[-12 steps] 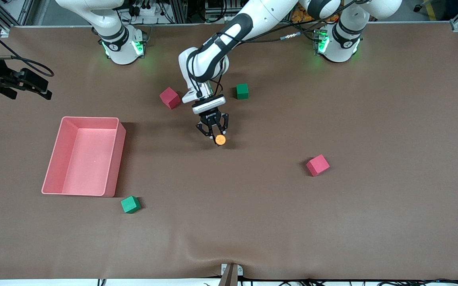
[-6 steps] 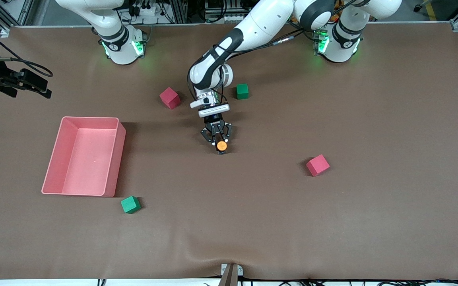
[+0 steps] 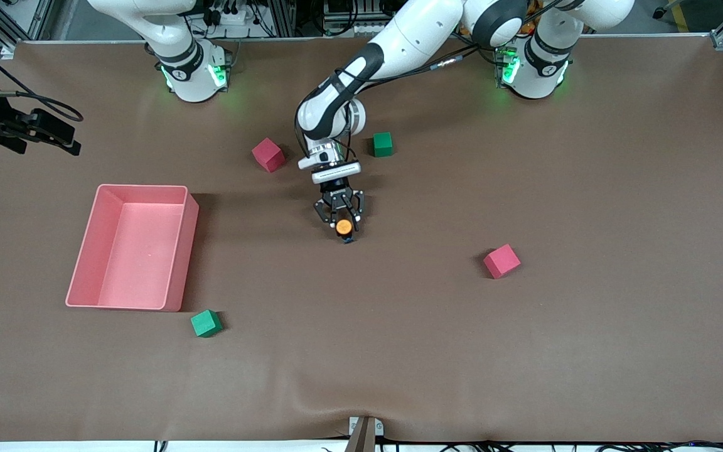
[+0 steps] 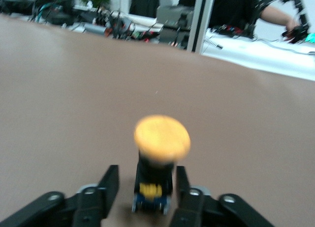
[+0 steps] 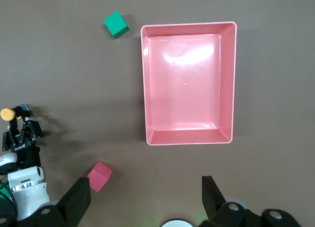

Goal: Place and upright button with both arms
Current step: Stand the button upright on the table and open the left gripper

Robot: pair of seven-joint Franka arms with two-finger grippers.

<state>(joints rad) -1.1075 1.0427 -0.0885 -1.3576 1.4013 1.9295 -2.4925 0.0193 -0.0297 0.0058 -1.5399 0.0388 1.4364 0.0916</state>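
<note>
1. Lower part of the front view, toward the right arm's end of the table: the near green cube (image 3: 206, 323) sits on the brown table (image 3: 399, 351), just beside the nearest corner of the pink tray (image 3: 129, 307). The two are close together and not touching.

2. Mid-height, toward the left arm's end: the near pink cube (image 3: 501, 261) stands alone, well apart from everything else.

3. Centre of the frame: the button (image 3: 344, 227) stands upright on the table, orange cap up, black body below, with a blue bit at its base. My left gripper (image 3: 342, 221) is low at the table, bracketing it. My left wrist view shows my fingers (image 4: 109, 186) set narrow, one on each side of the black body. A clear strip of table shows between one finger and the body. The gap at the other finger is very thin. I am not clamping the button.

4. Upper centre: the far pink cube (image 3: 268, 154) and the far green cube (image 3: 382, 144) lie on either side of my left wrist, both farther from the front camera than the button.

5. Upper edge, at the right arm's end: my right gripper (image 3: 71, 143) hangs in the air over the end of the table, and this arm waits. Its fingers (image 5: 75, 203) are spread wide and carry nothing. Its wrist camera looks straight down on the tray.
</note>
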